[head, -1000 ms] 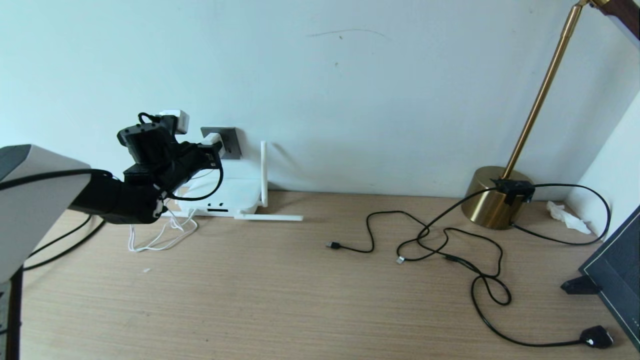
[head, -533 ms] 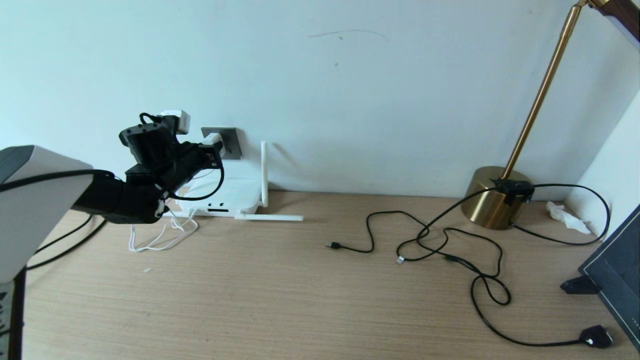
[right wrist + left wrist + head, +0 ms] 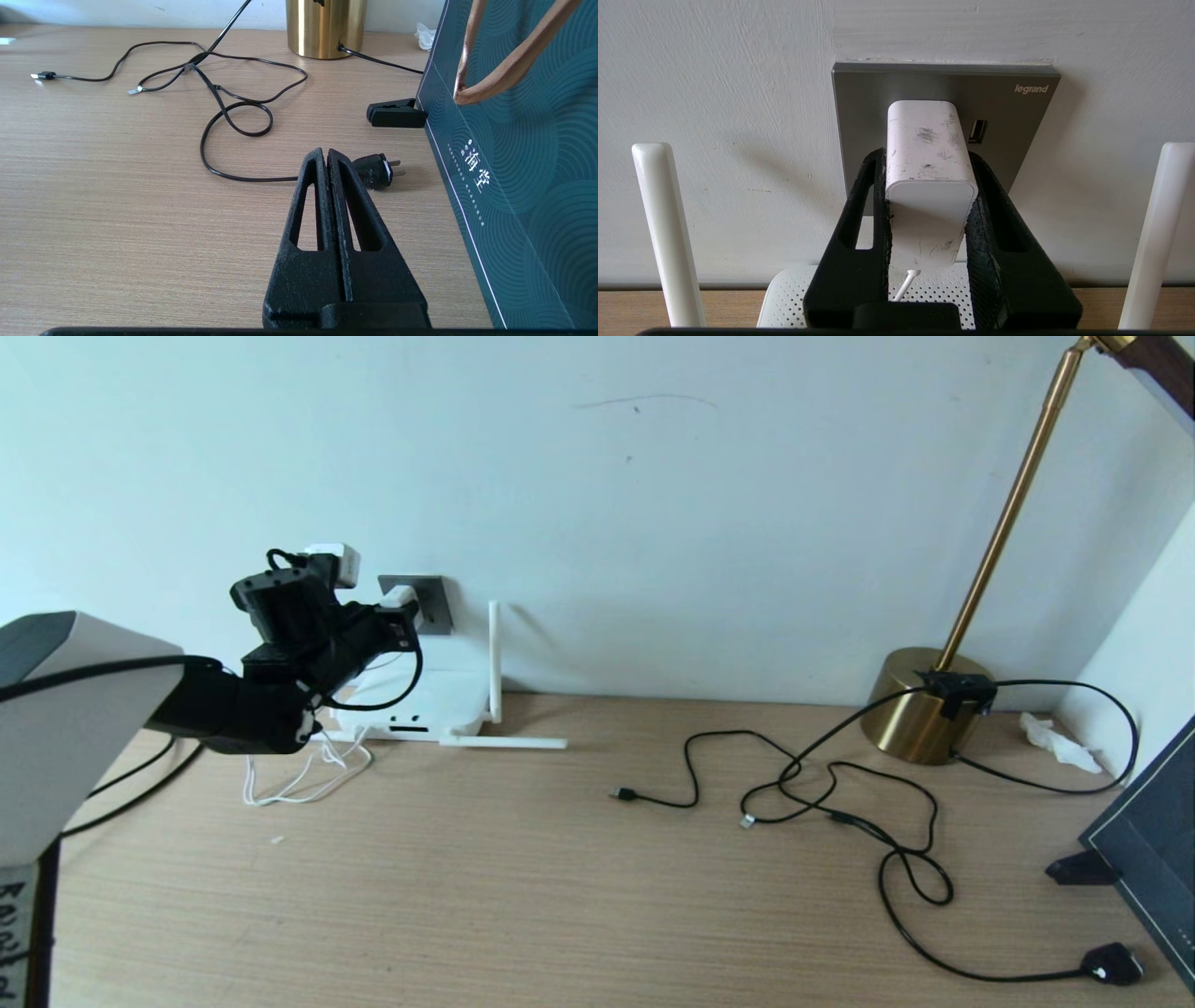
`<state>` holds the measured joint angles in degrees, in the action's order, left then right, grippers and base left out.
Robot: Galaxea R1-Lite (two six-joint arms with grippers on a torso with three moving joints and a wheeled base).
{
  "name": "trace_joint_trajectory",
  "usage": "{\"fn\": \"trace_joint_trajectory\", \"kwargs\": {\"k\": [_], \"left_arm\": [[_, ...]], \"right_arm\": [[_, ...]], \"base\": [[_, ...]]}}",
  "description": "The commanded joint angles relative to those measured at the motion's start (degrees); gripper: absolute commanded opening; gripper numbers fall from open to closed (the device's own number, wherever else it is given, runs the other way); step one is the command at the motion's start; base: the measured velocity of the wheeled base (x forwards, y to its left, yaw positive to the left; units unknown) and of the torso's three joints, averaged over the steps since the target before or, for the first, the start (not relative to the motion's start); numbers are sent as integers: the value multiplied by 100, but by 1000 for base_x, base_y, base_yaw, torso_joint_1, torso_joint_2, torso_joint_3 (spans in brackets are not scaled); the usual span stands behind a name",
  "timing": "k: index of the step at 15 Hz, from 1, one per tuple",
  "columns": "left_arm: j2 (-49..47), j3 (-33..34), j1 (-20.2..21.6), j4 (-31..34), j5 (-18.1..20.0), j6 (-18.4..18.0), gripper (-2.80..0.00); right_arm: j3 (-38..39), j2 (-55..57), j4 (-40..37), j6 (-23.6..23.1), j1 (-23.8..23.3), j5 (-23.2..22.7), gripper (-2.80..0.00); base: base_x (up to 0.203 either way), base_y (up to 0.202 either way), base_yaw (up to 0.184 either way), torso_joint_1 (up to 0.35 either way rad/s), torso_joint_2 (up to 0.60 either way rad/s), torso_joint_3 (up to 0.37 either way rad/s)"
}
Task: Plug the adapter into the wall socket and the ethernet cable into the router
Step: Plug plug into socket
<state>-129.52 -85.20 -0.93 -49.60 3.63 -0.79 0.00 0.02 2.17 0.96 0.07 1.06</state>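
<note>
My left gripper (image 3: 927, 158) is shut on the white adapter (image 3: 927, 149), holding it by its sides. The adapter's front end is against the dark grey wall socket (image 3: 1017, 121); its pins are hidden. In the head view the adapter (image 3: 400, 596) meets the socket (image 3: 434, 602) left of centre. The white router (image 3: 420, 695) lies just below on the table. The ethernet cable's clear plug (image 3: 747, 821) rests mid-table, away from both grippers. My right gripper (image 3: 325, 156) is shut and empty, low over the table's right side.
A brass lamp base (image 3: 920, 705) stands at the back right amid tangled black cables. A black power plug (image 3: 376, 171) and a dark green bag (image 3: 514, 163) sit near the right gripper. Router antennas (image 3: 663, 224) flank the left gripper. The white cord (image 3: 299, 784) is bunched before the router.
The left gripper has edged a little toward the wall with the adapter in it. The right arm and the cables have stayed still.
</note>
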Motion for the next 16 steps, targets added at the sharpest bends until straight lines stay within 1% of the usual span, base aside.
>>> {"fn": "trace_joint_trajectory", "kwargs": {"k": [1,4,6,16], "left_arm": [[-82,-5,-22,-14,6,1,-280],[-95,-45,-30,-14,-31,6,-280],[-187,-155,-65,-32,-170,8,-280],[-140,-111,-66,-41,-196,17,-280]], "right_arm": [[62,-2,3,0,1,-1,-280],[62,-2,3,0,1,-1,-280],[62,-2,3,0,1,-1,-280],[62,-2,3,0,1,-1,-280]], "base": [[0,0,0,0,0,0],[0,0,0,0,0,0],[0,0,0,0,0,0],[0,0,0,0,0,0]]}}
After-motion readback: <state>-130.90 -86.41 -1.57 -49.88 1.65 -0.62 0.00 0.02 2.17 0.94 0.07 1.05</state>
